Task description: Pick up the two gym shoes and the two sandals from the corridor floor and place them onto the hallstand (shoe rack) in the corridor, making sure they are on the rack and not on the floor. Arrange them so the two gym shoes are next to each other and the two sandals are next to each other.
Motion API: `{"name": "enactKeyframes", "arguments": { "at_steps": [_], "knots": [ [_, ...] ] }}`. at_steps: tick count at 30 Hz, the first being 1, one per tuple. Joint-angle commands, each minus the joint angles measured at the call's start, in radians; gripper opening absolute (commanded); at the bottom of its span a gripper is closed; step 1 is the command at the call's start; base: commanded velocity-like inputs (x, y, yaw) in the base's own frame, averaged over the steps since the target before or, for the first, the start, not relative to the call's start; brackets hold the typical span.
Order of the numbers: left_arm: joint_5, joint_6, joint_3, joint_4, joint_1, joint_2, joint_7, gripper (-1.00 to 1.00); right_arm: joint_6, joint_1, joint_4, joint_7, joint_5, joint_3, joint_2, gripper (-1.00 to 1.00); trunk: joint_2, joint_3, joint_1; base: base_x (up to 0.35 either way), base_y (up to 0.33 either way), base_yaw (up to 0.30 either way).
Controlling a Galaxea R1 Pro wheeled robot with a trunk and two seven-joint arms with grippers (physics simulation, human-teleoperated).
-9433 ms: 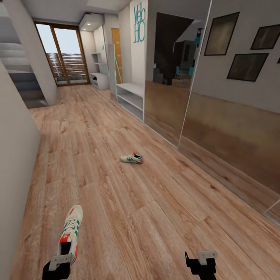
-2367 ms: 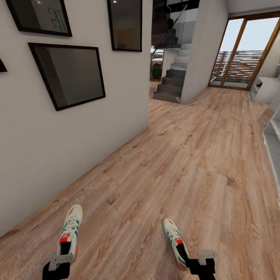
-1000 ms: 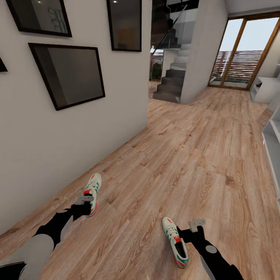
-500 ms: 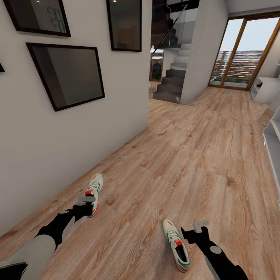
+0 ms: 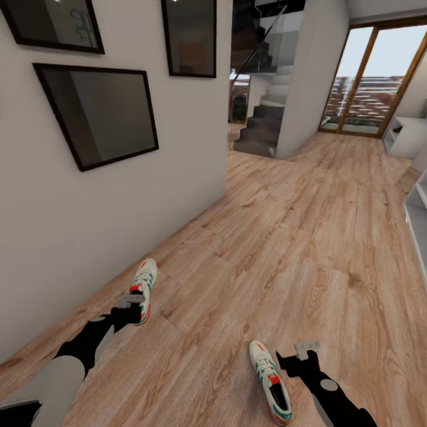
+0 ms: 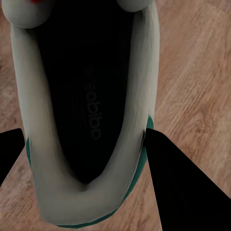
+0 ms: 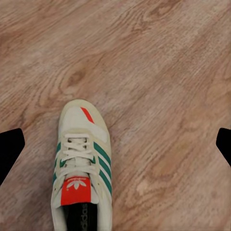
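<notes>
Gym shoe [image 5: 142, 289] in left fingers [image 6: 178, 183], other shoe [image 5: 271, 381] (floor) beside right gripper [image 5: 302, 350]

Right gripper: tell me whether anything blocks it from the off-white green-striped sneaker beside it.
Nothing visible does. The right gripper hangs open just beside the off-white green-striped sneaker on the wood-plank floor, with bare planks around it.

Head camera looks down the corridor floor [image 5: 284, 237]; wrist cameras face it closely (sharing planks).
</notes>
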Motion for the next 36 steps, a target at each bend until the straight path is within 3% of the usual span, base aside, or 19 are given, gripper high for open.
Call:
{"name": "enactKeyframes", "arguments": {
  "at_steps": [1,17,26,28,31,36],
  "knots": [
    [-0.009,0.008,0.008,-0.008,0.0,-0.001,-0.009,-1.0,-0.003,-0.001,0.001,0.004,0.009,-0.004,0.0,1.0,0.0,-0.002,0.0,0.005,0.0,0.061],
    [-0.009,0.016,0.009,-0.046,-0.005,-0.013,-0.053,-1.0,-0.009,-0.001,0.1,0.002,0.009,-0.006,0.0,1.0,-0.098,-0.066,0.053,0.001,0.0,0.102],
    [-0.009,0.014,0.008,-0.074,0.002,-0.019,-0.055,-1.0,-0.015,-0.001,0.106,0.001,0.008,-0.007,-0.001,1.0,-0.161,-0.108,0.088,0.0,0.0,0.051],
    [-0.009,0.014,0.001,-0.074,0.002,-0.026,-0.055,-1.0,-0.025,-0.001,0.106,0.001,0.008,-0.007,-0.002,1.0,-0.175,-0.117,0.096,0.0,0.0,0.006],
    [-0.009,0.016,-0.049,-0.103,-0.002,-0.048,-0.054,-1.0,-0.057,0.0,0.122,0.001,0.008,-0.007,-0.003,1.0,-0.196,-0.131,0.107,0.0,0.0,0.001],
    [-0.003,0.02,-0.068,-0.182,0.001,-0.054,-0.054,-1.0,-0.077,0.0,0.138,0.001,0.008,-0.007,-0.003,1.0,-0.231,-0.155,0.126,0.0,0.0,0.0]
  ]
}}
